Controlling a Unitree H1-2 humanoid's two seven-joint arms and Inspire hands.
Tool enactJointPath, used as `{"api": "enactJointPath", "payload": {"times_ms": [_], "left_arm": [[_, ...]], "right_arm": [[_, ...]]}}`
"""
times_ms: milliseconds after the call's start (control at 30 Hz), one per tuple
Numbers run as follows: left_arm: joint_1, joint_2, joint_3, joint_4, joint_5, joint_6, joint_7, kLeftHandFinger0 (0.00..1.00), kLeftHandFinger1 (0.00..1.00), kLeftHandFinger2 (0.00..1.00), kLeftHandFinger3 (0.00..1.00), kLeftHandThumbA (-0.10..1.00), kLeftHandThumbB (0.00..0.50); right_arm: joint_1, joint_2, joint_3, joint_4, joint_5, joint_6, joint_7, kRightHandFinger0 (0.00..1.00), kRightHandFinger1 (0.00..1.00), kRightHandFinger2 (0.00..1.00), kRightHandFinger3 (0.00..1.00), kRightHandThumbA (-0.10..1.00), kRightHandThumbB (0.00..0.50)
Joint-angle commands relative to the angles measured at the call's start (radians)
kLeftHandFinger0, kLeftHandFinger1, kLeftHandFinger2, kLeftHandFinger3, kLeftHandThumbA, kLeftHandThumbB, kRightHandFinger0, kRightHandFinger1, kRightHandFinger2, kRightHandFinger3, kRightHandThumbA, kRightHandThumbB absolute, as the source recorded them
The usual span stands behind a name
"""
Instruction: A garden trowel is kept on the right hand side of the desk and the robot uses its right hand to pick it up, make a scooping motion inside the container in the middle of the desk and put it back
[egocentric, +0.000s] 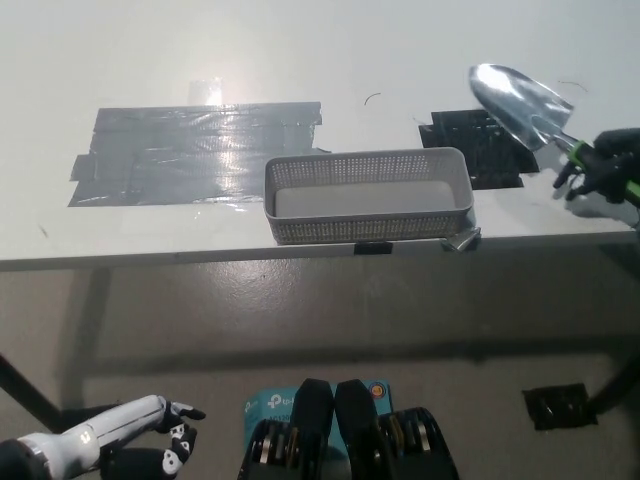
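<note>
Though partly cut off at R edge, right hand (600, 172) grips trowel (520, 103) handle; left hand (120, 432) low, state unclear.

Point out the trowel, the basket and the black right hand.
trowel (517, 102), head view, on its metal blade.
basket (370, 228), head view, on its front wall.
right hand (598, 168), head view, on its middle.

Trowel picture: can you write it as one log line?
right hand: holds trowel | trowel: right of basket, outside it | basket: empty | left hand: low, below desk
</note>
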Motion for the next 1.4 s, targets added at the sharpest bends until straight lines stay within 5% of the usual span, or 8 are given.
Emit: {"api": "enactJointPath", "payload": {"times_ms": [0, 167, 300, 367, 467, 633, 800, 1367], "left_arm": [[-0.031, 0.031, 0.011, -0.029, -0.006, 0.013, -0.006, 1.00, 0.93, 0.94, 1.00, 1.00, 0.493], [-0.038, 0.033, 0.015, -0.030, -0.013, 0.013, -0.011, 1.00, 0.94, 0.94, 1.00, 1.00, 0.500], [-0.047, 0.041, 0.010, -0.035, -0.003, 0.013, -0.014, 1.00, 0.94, 0.94, 1.00, 1.00, 0.498], [-0.049, 0.040, 0.013, -0.031, -0.004, 0.013, -0.017, 1.00, 0.95, 0.95, 1.00, 1.00, 0.499], [-0.050, 0.038, 0.015, -0.034, -0.003, 0.013, -0.018, 1.00, 0.95, 0.94, 1.00, 1.00, 0.500], [-0.048, 0.029, 0.028, -0.047, 0.003, 0.013, -0.032, 1.00, 0.95, 0.93, 1.00, 1.00, 0.500], [-0.047, 0.020, 0.032, -0.050, 0.011, 0.013, -0.039, 1.00, 0.96, 0.93, 1.00, 1.00, 0.500], [-0.022, 0.030, 0.038, -0.049, 0.010, 0.013, -0.025, 1.00, 0.94, 0.92, 1.00, 1.00, 0.496]], "right_arm": [[-0.078, 0.009, 0.026, -0.049, -0.005, -0.060, -0.052, 0.00, 0.22, 0.50, 0.18, -0.10, 0.059], [-0.074, 0.029, 0.094, -0.050, -0.054, -0.110, -0.132, 0.00, 0.30, 0.54, 0.42, -0.10, 0.091], [-0.099, 0.034, 0.107, -0.018, -0.051, -0.069, -0.157, 0.20, 0.38, 0.56, 1.00, -0.10, 0.000], [-0.111, 0.029, 0.151, -0.015, -0.082, -0.072, -0.131, 0.56, 0.88, 1.00, 1.00, -0.04, 0.000], [-0.141, 0.027, 0.220, 0.029, -0.117, -0.082, -0.063, 1.00, 1.00, 1.00, 1.00, 0.41, 0.037], [-0.181, 0.032, 0.314, 0.098, -0.150, -0.121, -0.040, 1.00, 1.00, 1.00, 1.00, 0.62, 0.147], [-0.173, 0.024, 0.356, 0.068, -0.179, -0.062, -0.131, 1.00, 1.00, 1.00, 1.00, 0.81, 0.500], [-0.140, -0.119, 0.316, -0.462, -0.201, -0.024, -0.013, 1.00, 1.00, 1.00, 1.00, 0.86, 0.476]]}}
